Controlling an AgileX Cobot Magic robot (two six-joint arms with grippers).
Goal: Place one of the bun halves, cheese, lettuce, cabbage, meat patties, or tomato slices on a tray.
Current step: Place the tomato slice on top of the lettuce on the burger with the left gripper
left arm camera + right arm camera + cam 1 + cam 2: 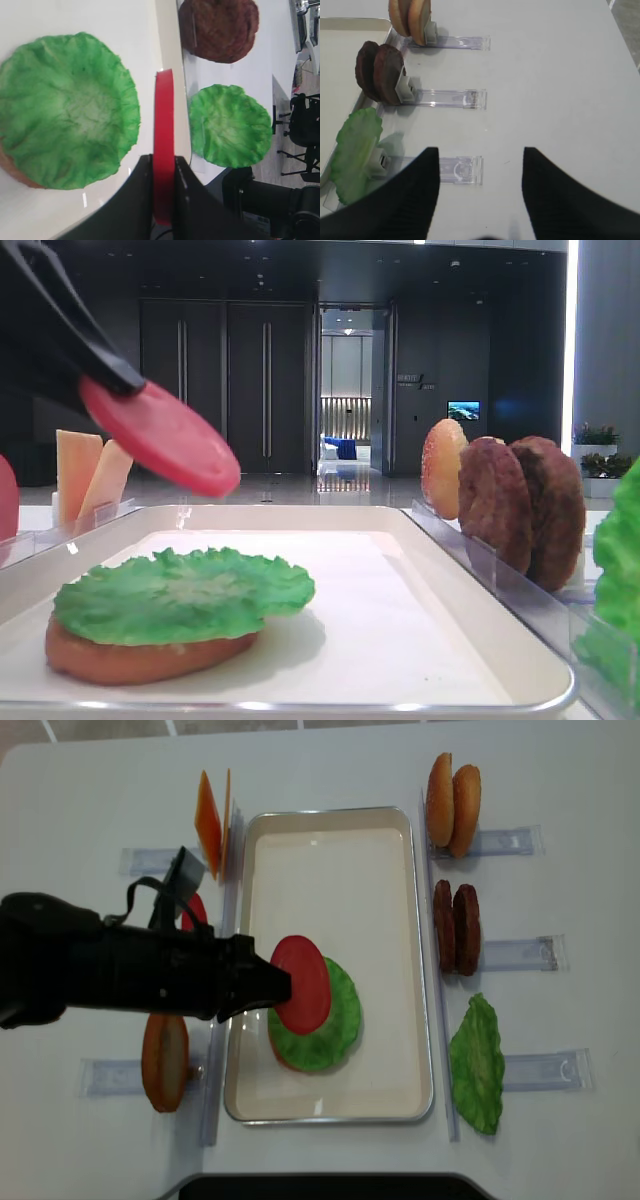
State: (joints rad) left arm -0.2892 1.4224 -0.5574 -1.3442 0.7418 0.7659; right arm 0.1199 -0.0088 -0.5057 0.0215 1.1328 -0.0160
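White tray [330, 830] below, left fingers [262, 982] clamp a tomato slice [301, 984] tilted over lettuce [335, 1020]; right fingers [480, 192] gape.

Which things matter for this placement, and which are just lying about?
In play: tomato slice in the left gripper, lettuce on the bun half, tray.
Idle: meat patties, cheese, spare lettuce.

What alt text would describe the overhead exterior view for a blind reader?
The left gripper holds a tomato slice over the lettuce lying on the white tray. Buns, patties and another lettuce leaf stand in holders to the tray's right.
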